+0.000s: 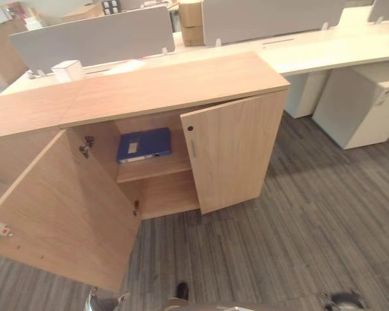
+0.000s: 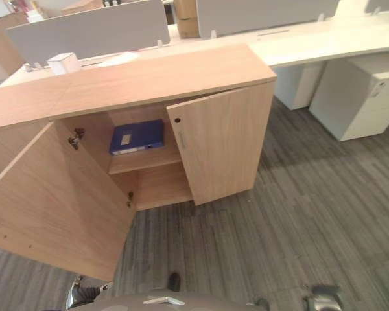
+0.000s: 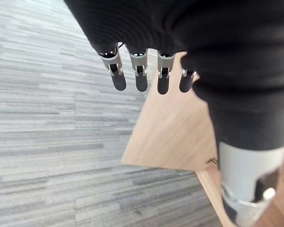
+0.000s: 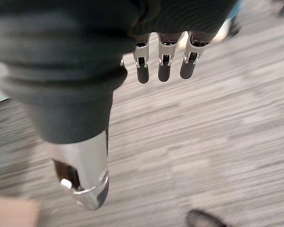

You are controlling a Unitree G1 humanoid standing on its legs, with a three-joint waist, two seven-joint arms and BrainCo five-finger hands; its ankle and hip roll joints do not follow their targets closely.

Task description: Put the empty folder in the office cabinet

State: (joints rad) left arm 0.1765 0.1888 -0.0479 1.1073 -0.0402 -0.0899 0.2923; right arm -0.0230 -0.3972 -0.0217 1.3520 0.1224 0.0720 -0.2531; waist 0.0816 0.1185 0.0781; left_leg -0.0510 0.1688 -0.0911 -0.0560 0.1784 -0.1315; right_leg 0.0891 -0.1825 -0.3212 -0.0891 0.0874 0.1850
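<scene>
already you can see the blue folder (image 1: 143, 144) lying flat on the upper shelf (image 1: 157, 166) inside the wooden cabinet (image 1: 162, 84), at about 9 o'clock from the middle of the head view. its long axis runs across the shelf, roughly 9 to 3 o'clock, with the spine and its pale label facing out toward you and the far end tipped slightly up toward 2 o'clock. its right end sits close to the edge of the right door (image 1: 230, 152), which stands half open and covers that side of the interior, so you can't tell what lies behind it. the left door (image 1: 61, 210) is swung wide toward 7 o'clock and runs off the picture's edge. the lower compartment is shadowed and hard to read.

your left hand (image 3: 142, 75) hangs over the grey carpet (image 1: 298, 233) by the left door's lower corner, fingers straight and relaxed, grasping nothing. your right hand (image 4: 163, 64) hangs over the carpet too, fingers loose and empty. a white box (image 1: 68, 69) sits on the desk past the cabinet top at 10 o'clock.
</scene>
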